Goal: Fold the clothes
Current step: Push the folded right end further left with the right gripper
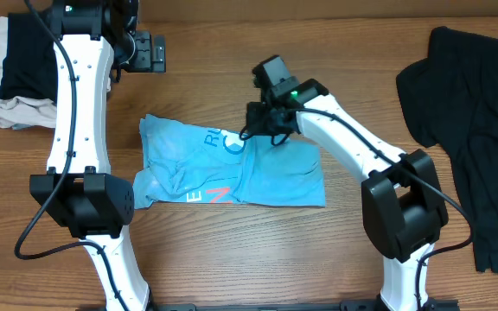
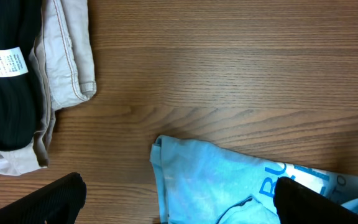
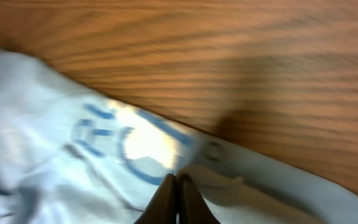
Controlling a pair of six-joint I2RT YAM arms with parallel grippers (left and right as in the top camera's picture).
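Lying near the middle of the table (image 1: 232,268), the light blue T-shirt (image 1: 271,177) is partly folded and wrinkled. Its white print (image 1: 232,145) is at the far edge of the cloth and its red-pink lettering (image 1: 219,196) at the near edge.

The right pincer (image 1: 256,131) is a little above the far edge of the shirt, just beside the white print. In the right wrist view its fingers (image 3: 166,200) are pressed together and pinch a small ridge of the blue cloth. This view is blurred, so I cannot tell how much cloth is between them.

The left pincer (image 1: 150,53) is close to the far edge of the table, toward the far left corner, and it does not touch the shirt. In the left wrist view its two fingers (image 2: 48,199) are spread wide, above the bare wood and one corner of the shirt.

A large black garment (image 1: 478,130) lies spread out at the right edge of the table, well apart from the shirt. In the far left corner there is a beige garment (image 1: 15,111) with a black cloth (image 1: 24,56) on top of it, and this black cloth carries a white label (image 2: 4,62)
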